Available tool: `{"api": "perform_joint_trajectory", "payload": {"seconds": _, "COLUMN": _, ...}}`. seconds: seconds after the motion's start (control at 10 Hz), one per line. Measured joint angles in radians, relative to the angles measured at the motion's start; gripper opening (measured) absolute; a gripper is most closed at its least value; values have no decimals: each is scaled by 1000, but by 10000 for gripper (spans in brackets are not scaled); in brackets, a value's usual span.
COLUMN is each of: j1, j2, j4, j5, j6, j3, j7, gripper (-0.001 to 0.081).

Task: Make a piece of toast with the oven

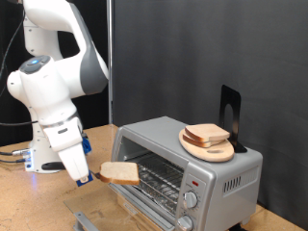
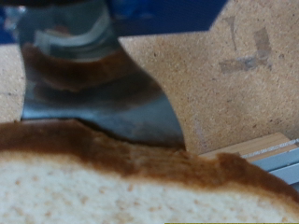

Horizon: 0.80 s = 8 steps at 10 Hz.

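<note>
Exterior view: toast rests on tool (image 1: 89, 174) before open oven (image 1: 183, 164).

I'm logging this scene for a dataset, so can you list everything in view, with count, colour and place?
piece of toast: one, pale with tan-brown crust, resting on a metal tool just in front of the oven's open mouth; it fills the lower part of the wrist view.
oven: one, silver, at the exterior view's lower right, door dropped open, wire rack visible, two round knobs on its front.
wooden plate: one, light wood, on top of the oven.
bread slices: stacked on the plate, pale with brown crust; count unclear.
black stand: one, upright behind the plate.
table: one, brown particle board.
arm: one, white, at the exterior view's left.
hand: one, shut on a metal tool supporting the toast.
</note>
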Motion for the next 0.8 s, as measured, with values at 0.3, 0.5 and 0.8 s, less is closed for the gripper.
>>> {"api": "perform_joint_trajectory", "payload": {"seconds": 0.3, "j1": 20, "j2": 3, "j4": -20, "j5": 27, "j6": 25, "j3": 42, "j7": 6, "gripper": 325}}
{"api": "perform_joint_trajectory", "payload": {"seconds": 0.5, "j1": 28, "j2": 3, "j4": -31, "j5": 42, "j6": 38, "j3": 66, "j7": 9, "gripper": 325}}
{"api": "perform_joint_trajectory", "payload": {"seconds": 0.8, "j1": 43, "j2": 2, "j4": -54, "j5": 45, "j6": 86, "j3": 102, "j7": 55, "gripper": 325}}
